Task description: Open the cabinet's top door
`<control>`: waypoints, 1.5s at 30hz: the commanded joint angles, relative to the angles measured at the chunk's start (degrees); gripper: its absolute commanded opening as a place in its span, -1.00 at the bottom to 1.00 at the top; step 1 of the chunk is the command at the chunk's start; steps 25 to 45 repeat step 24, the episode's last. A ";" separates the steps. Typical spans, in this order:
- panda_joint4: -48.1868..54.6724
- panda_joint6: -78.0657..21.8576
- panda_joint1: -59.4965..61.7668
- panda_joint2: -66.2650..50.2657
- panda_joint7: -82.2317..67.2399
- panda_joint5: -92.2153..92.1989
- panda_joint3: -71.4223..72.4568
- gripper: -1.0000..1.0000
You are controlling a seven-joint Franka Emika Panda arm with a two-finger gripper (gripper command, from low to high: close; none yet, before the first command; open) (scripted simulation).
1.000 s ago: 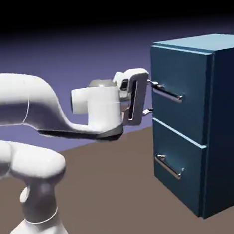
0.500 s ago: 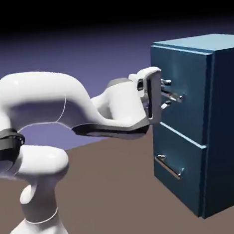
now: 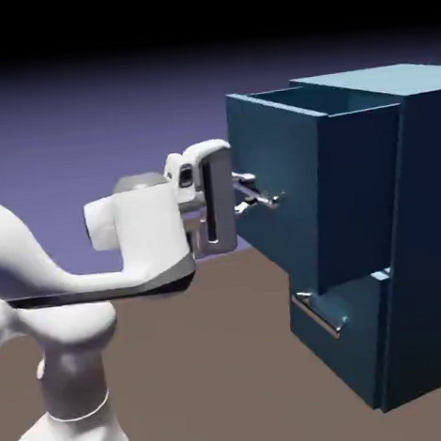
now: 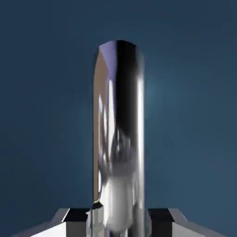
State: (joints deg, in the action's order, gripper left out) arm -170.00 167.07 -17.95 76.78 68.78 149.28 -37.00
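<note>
Cabinet [image 3: 410,245], dark blue and box-shaped, stands on the brown table [image 3: 210,376] at the exterior view's right, with two stacked fronts facing left. The top door [image 3: 273,187] stands pulled well out from the body, so that its open inside and side wall show above the lower front [image 3: 339,299], which sits flush and shut. The lower front's own silver bar handle [image 3: 319,314] is free, with nothing near it.

The pincer [image 3: 256,191] reaches level from the left and is clamped tight on the top door's silver handle [image 3: 263,198], its two fingers closed from above and below on the bar. The white arm [image 3: 123,242] runs in from the picture's lower left, its base standing on the table well apart from the cabinet.

In the hand view the handle [image 4: 119,139] fills the middle as a bright chrome bar running up the picture, with the flat blue of the top door [image 4: 194,102] behind it on every side. The two grey fingertips [image 4: 74,217] show at the bottom edge, pressed against the bar on either side.

Between arm and cabinet the table is bare brown, and behind lies the plain blue-violet backdrop [image 3: 111,111]. Nothing stands in front of the pulled-out door.
</note>
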 commanded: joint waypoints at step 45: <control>-5.95 43.54 43.53 23.19 3.38 -4.19 6.18 1.00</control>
